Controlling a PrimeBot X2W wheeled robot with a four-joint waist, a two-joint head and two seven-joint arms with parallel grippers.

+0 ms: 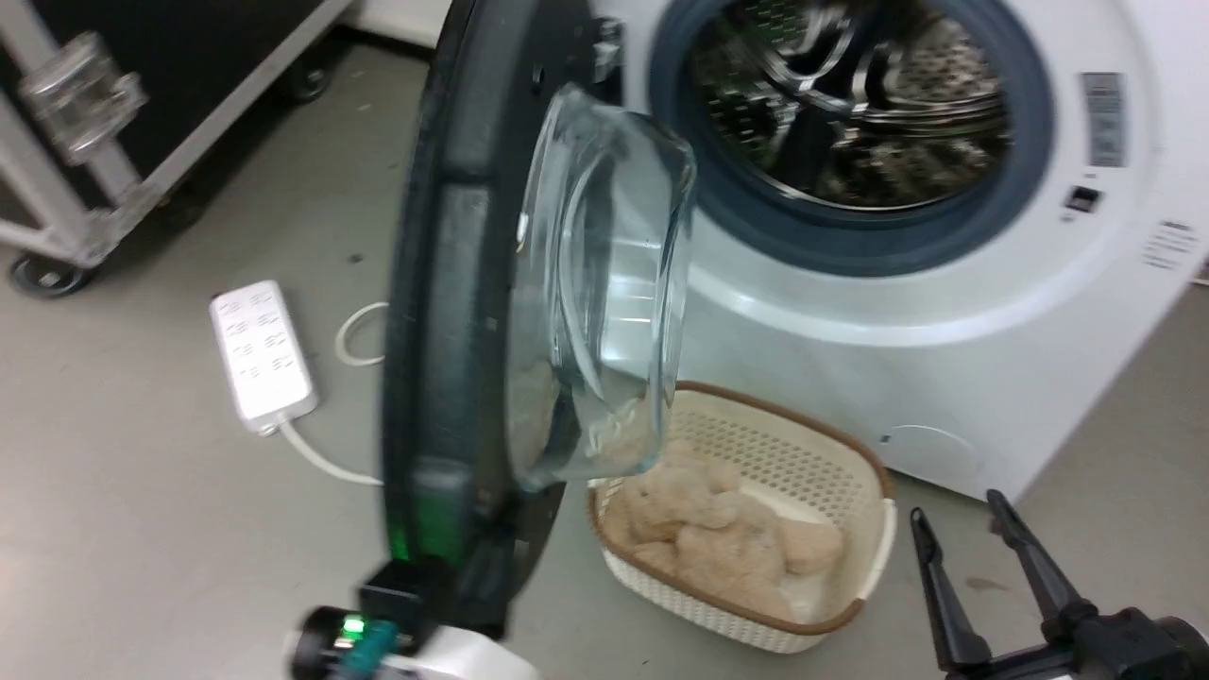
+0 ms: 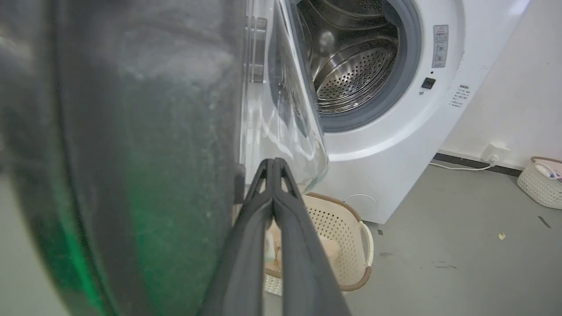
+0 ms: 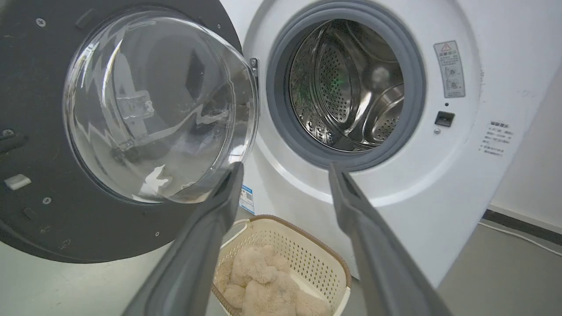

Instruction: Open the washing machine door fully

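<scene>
Left pincer (image 2: pixel 273 163), tips together, beside washing machine door (image 2: pixel 131 131); basket (image 2: pixel 338 219) underneath.

The grey floor (image 1: pixel 123 529) carries a white power strip (image 1: pixel 262 354) near a black wheeled flight case (image 1: pixel 189 47). A cream perforated basket (image 1: pixel 822 463) holds a beige plush toy (image 1: pixel 727 538). The wall (image 2: pixel 518 96) is white.

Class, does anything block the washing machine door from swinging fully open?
Nothing visible does. Left of the washing machine door, a power strip lies on the floor, seemingly below its sweep; the black case stands farther off.
</scene>
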